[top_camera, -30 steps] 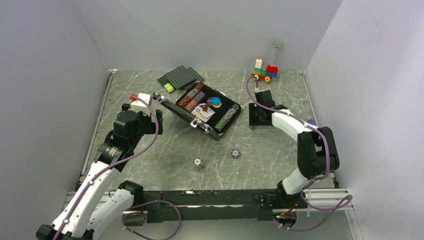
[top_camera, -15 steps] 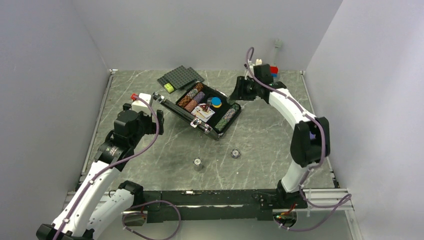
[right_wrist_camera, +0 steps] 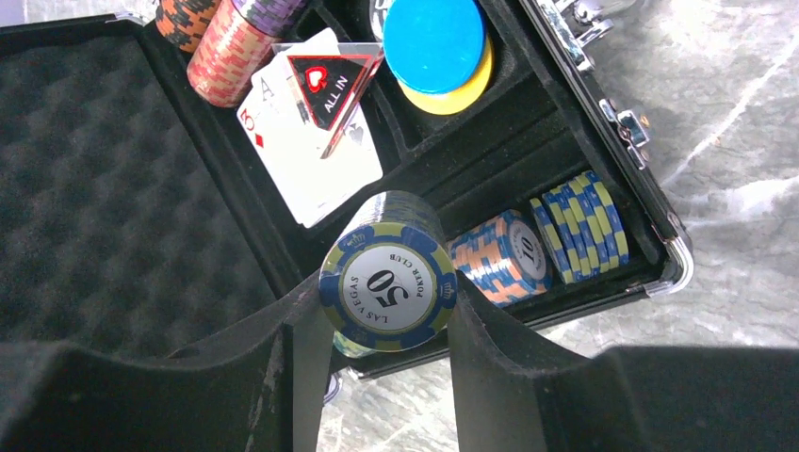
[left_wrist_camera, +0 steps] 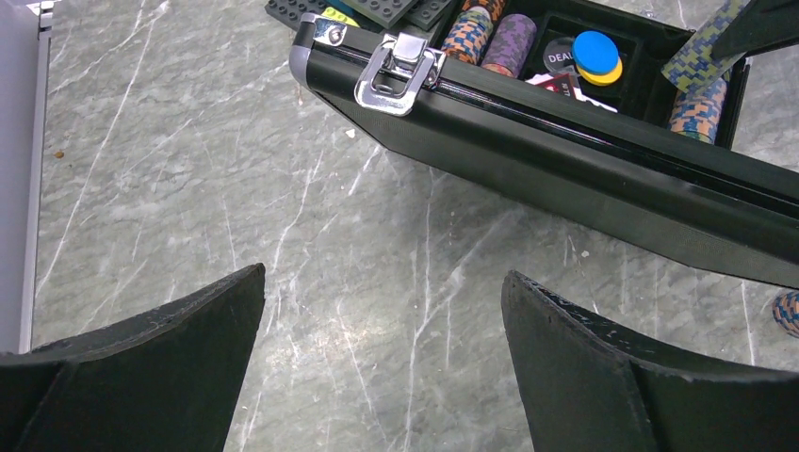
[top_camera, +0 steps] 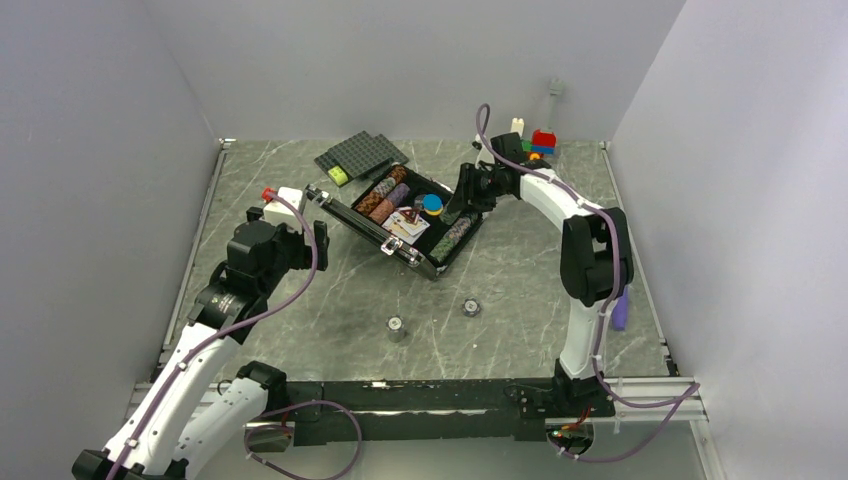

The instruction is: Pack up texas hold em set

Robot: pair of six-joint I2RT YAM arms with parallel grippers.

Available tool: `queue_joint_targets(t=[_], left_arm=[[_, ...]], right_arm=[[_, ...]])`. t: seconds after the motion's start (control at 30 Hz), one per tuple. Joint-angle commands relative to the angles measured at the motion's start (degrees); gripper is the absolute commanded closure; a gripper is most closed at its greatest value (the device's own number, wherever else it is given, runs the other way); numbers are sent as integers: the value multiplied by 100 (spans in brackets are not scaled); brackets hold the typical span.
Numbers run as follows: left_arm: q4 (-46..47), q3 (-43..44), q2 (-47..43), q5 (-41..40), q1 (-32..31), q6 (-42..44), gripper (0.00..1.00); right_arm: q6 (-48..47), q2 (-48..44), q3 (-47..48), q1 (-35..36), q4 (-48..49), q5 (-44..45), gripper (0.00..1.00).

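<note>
in the right wrist view you read "50", "las vegas" and "poker club" on the front of the blue-and-olive chip stack (right_wrist_camera: 387,285), and "10" on the orange-and-blue chip (right_wrist_camera: 513,252) beside it. the triangular marker (right_wrist_camera: 325,80) says "all in", and the cards (right_wrist_camera: 301,160) under it show an "a" and what looks like a red "5". in the left wrist view the black button (left_wrist_camera: 558,58) shows only "deal", the rest covered by the blue disc (left_wrist_camera: 595,49).
</note>
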Motion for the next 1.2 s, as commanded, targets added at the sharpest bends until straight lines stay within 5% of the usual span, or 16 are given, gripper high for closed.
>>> queue_joint_targets(t=[0.0, 0.37, 0.57, 0.73, 0.97, 1.17], left_arm=[[245, 17, -17, 55, 17, 26, 1], [235, 18, 22, 57, 21, 12, 0], [234, 27, 45, 66, 17, 12, 0], [231, 27, 61, 84, 17, 12, 1], [228, 36, 70, 99, 17, 12, 1], [230, 27, 74, 83, 19, 19, 1]], right_arm=[[138, 87, 448, 86, 233, -381, 100], [137, 403, 532, 283, 209, -164, 100], [33, 433, 776, 298, 40, 180, 56], [-134, 419, 985, 299, -153, 556, 39], [-345, 322, 1028, 301, -134, 978, 35], [-566, 19, 652, 403, -46, 1193, 42]])
